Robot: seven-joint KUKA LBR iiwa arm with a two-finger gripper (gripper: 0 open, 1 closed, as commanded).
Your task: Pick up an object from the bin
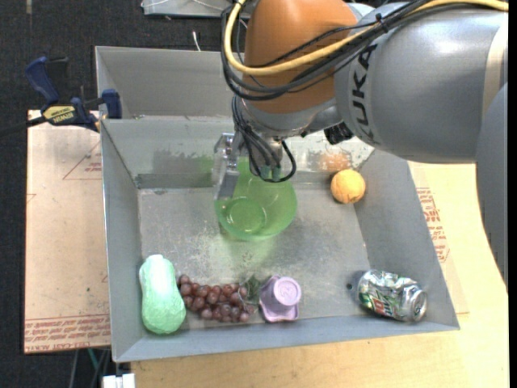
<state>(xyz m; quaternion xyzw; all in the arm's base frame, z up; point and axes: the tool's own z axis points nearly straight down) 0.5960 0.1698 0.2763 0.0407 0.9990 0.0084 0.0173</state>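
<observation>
Where the green bowl sits mid-bin, the gripper hangs over its 11 o'clock rim; whether it is clamped cannot be told.

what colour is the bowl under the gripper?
Translucent light green; the bowl shows best in the camera view.

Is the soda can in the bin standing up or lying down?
Lying down: the soda can rests on its side, crumpled, its length along the floor.
</observation>
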